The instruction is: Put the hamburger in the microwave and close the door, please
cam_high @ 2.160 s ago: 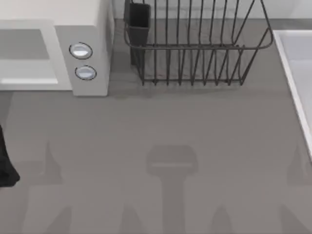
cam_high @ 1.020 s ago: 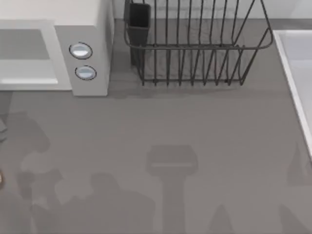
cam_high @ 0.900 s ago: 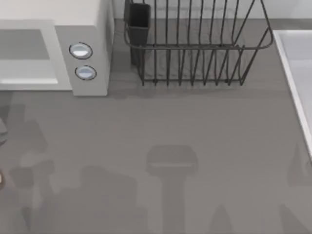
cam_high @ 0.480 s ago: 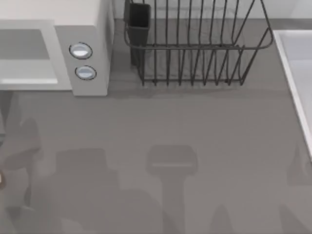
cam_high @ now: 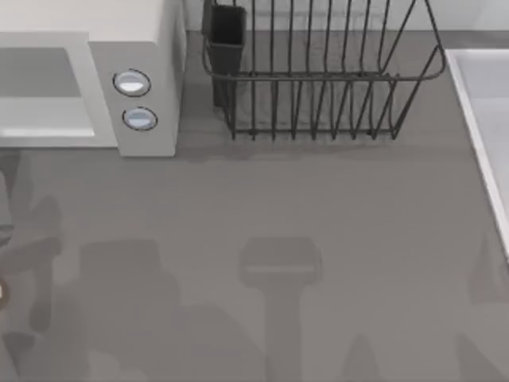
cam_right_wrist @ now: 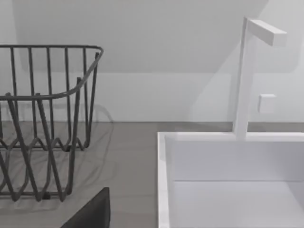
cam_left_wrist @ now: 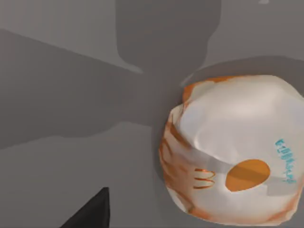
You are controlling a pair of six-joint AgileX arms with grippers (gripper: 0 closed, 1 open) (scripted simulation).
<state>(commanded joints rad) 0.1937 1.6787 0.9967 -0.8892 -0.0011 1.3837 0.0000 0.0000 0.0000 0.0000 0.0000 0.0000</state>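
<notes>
The left arm's jaws, state untellable, are hovering over the white-and-orange wrapped round hamburger (cam_left_wrist: 228, 152) lying on the grey table (cam_high: 318, 207) around eight o'clock, so descending to grasp seems next.

The hamburger (cam_left_wrist: 232, 152) is a rounded, cream-white wrapped bun with orange edging, an orange oval spot and small teal lettering on its wrapper, lying on the grey table. The microwave (cam_high: 135, 48) is a cream-white box at the far left of the table, its grey cavity open to the front and two round silver-blue dials stacked on the panel to the right of the cavity.
</notes>
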